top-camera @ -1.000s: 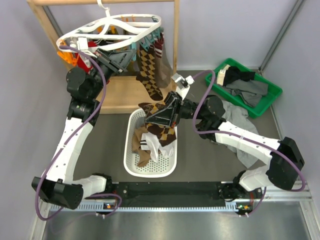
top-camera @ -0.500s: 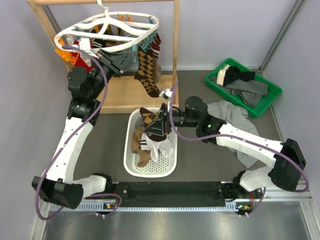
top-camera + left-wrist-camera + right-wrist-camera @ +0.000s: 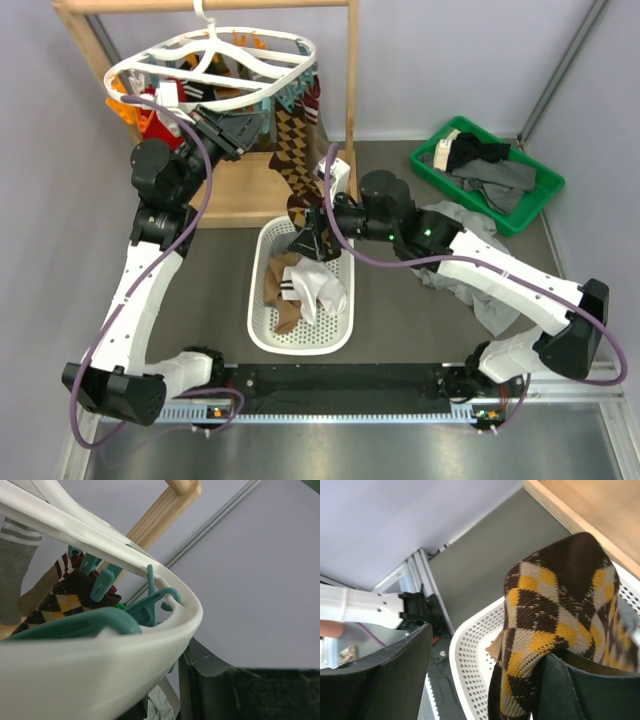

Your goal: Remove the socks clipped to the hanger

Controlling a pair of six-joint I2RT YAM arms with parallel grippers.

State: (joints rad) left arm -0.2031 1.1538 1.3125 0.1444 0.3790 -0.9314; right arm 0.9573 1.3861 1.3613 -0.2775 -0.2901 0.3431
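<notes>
You're at the drop-off part of the cycle. Your right hand (image 3: 308,240) hangs over the far end of the white basket (image 3: 258,325) mid-frame, fingers spread wide, so it's released. Problem is the brown-and-yellow argyle sock (image 3: 555,610) hasn't dropped. In the wrist view it's draped over one finger like a hat, with the basket right underneath. I'd say tilt or shake the hand a little to slide it off first, then head up for another.

Your left hand (image 3: 228,125) is in the upper left and looks clamped on the near rim of the hanger (image 3: 215,62), steadying it. The rim fills its wrist view. The hanger hangs by its hook from the wooden stand (image 3: 350,60), and there are plenty of socks left on it. A second argyle sock (image 3: 293,150) dangles just above your right hand. There's also a grey striped sock (image 3: 15,560) and some red and dark ones further back, pinched in teal clips (image 3: 102,587). That dangling argyle looks like the obvious next grab, and it probably wants a straight pull down out of its clip.

Watch the stand's upright post. It sits just beside the hanger's right end, so the approach is tight. The basket already holds a brown sock and a white striped sock (image 3: 315,290). The green bin (image 3: 435,137) of dark clothes is upper right, and grey clothes (image 3: 497,305) lie on the counter under your right arm. Neither looks in your way.
</notes>
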